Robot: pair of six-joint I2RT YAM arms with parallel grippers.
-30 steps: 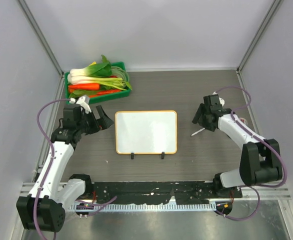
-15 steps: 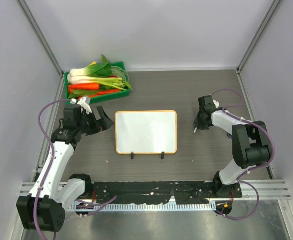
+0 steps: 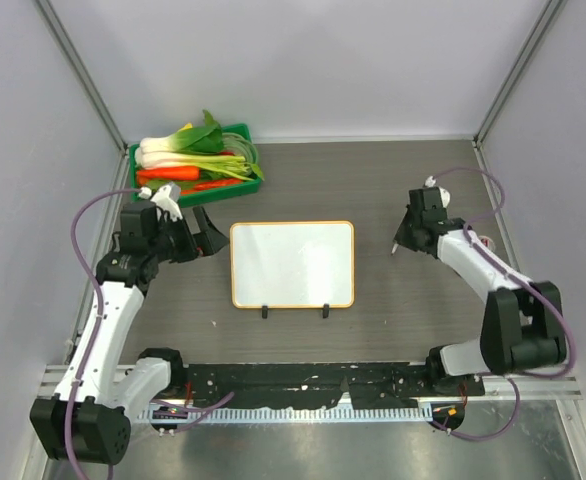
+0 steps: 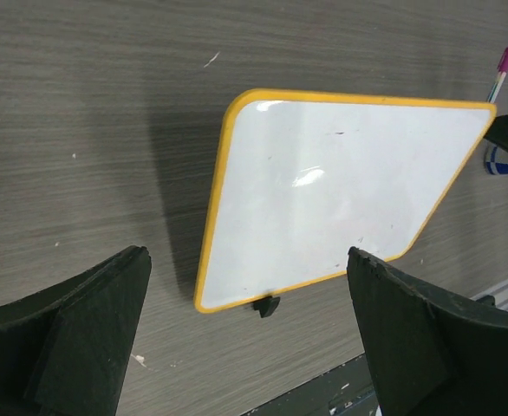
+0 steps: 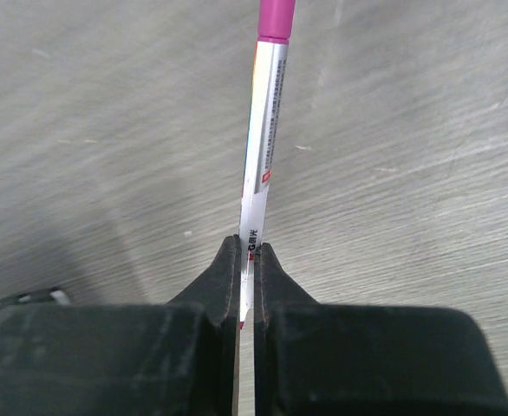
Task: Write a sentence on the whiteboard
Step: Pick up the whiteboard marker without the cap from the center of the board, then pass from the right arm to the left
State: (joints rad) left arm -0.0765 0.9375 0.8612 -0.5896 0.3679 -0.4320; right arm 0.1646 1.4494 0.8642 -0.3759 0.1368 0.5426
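Note:
The whiteboard stands tilted mid-table, orange-framed, its two black feet on the near edge. Its white face is blank; no sentence shows on it. My left gripper hovers just left of the board, open wide, with nothing between the fingers. To the right of the board, my right gripper is shut on a white marker with a pink cap. The marker points forward out of the jaws over the bare wood. Its pink cap also peeks in at the far right of the left wrist view.
A green tray of toy vegetables, spring onions, carrots and leafy greens, stands at the back left. Grey walls and metal posts enclose the table. A black rail runs along the near edge by the arm bases.
The right gripper dropped onto the marker lying on the table, shut on it, and now holds it slightly raised. The left arm shifted only a little and stayed open.

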